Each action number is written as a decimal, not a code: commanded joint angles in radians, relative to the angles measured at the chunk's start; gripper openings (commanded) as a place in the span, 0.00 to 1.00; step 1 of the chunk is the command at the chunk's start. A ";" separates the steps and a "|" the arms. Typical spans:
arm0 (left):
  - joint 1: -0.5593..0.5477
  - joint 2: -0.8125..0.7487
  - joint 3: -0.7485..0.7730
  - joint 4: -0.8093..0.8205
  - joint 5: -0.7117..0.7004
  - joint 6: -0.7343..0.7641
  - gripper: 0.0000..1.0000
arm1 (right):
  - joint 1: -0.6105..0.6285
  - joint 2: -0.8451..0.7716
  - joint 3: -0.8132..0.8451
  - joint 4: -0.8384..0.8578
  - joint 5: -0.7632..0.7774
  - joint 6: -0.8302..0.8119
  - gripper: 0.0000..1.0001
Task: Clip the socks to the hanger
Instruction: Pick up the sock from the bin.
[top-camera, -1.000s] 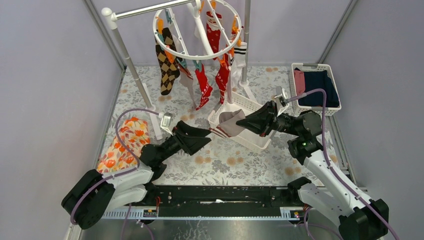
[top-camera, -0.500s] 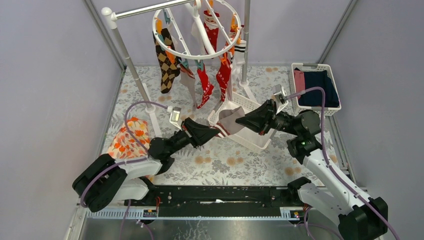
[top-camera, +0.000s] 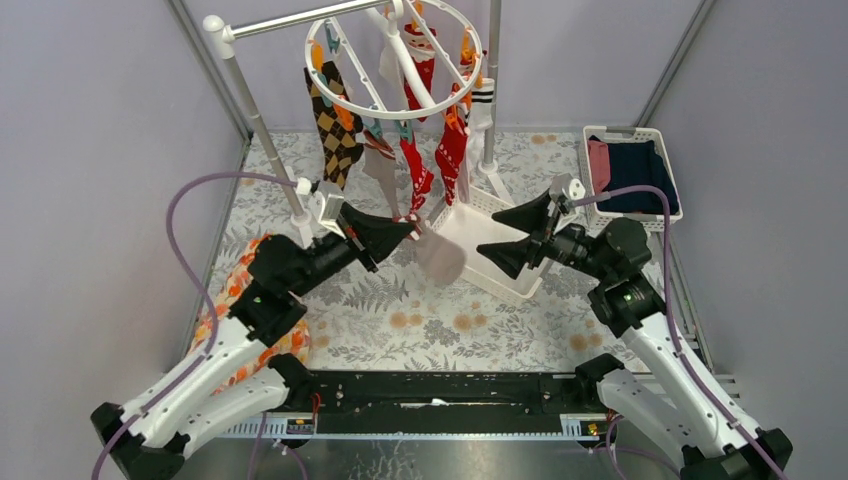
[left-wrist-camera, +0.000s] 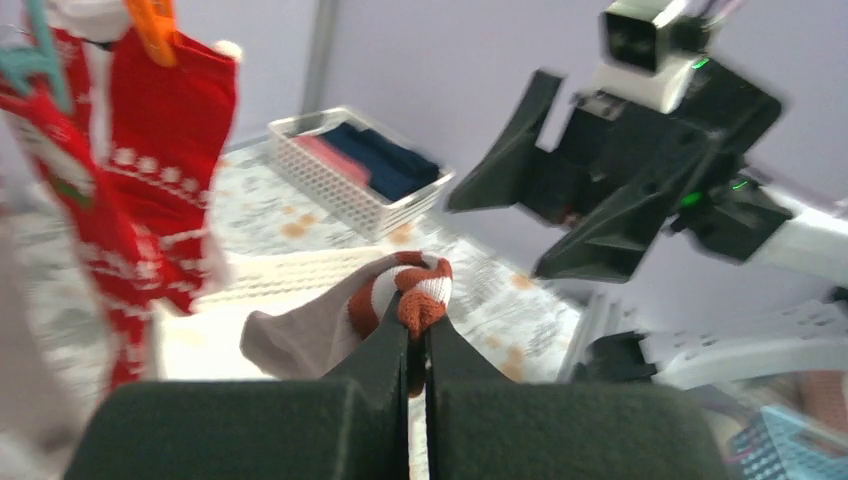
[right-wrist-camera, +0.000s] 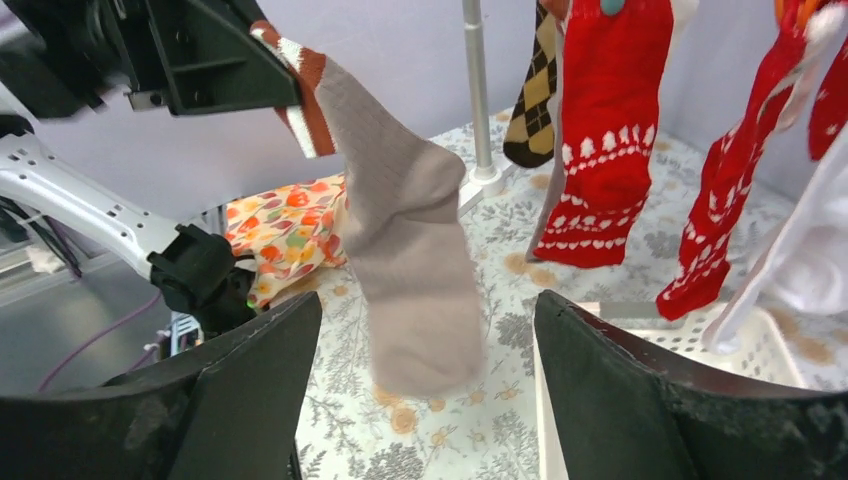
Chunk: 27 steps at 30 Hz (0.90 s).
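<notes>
Top external, left gripper (top-camera: 410, 228) clamped on taupe sock (top-camera: 441, 256), right gripper (top-camera: 489, 232) apart, over basket (top-camera: 506, 288) edge

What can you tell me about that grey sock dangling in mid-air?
The sock is plain taupe-grey, a soft fine knit, with a cuff striped rust and white. The left fingers, shut, pinch that cuff; nothing else touches it. It hangs limp, toe down, slightly blurred, over the floral mat near the white basket. The right fingers stand open facing it, apart from it.
</notes>
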 joint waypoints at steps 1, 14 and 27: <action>-0.015 0.034 0.234 -0.726 -0.086 0.427 0.00 | 0.002 -0.032 0.053 0.030 -0.038 -0.076 0.87; -0.384 0.389 0.673 -1.129 -0.495 0.838 0.00 | 0.253 0.147 0.130 0.022 -0.064 -0.357 1.00; -0.461 0.398 0.724 -1.144 -0.490 0.877 0.00 | 0.345 0.190 0.113 -0.091 -0.007 -0.545 0.87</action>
